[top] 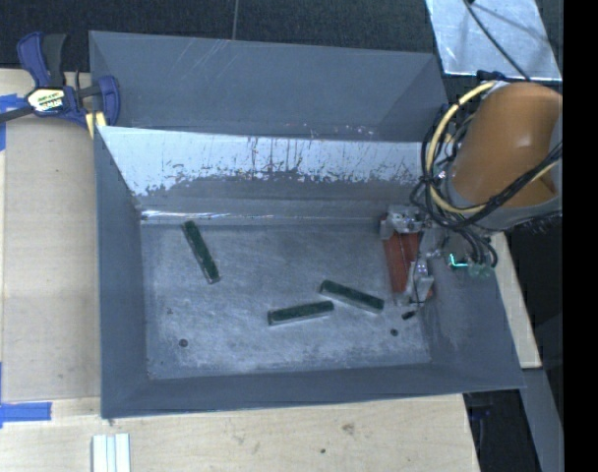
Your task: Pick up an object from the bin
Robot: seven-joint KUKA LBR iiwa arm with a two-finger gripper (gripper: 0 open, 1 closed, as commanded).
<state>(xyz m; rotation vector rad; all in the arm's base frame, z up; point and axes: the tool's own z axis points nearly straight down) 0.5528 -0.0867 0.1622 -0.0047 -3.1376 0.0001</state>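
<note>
Grey metal bin (122,264) holds dark green flat sticks (301,312). The hand (409,285) hangs low over a reddish-brown block, probably the easiest to take. Whether it is clenched or released, I cannot tell.

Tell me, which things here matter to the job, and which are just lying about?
In the job: the hand; the grey bin; likely the reddish-brown block under the hand.
Lying about: the middle green bar; the green bar at the left.
</note>
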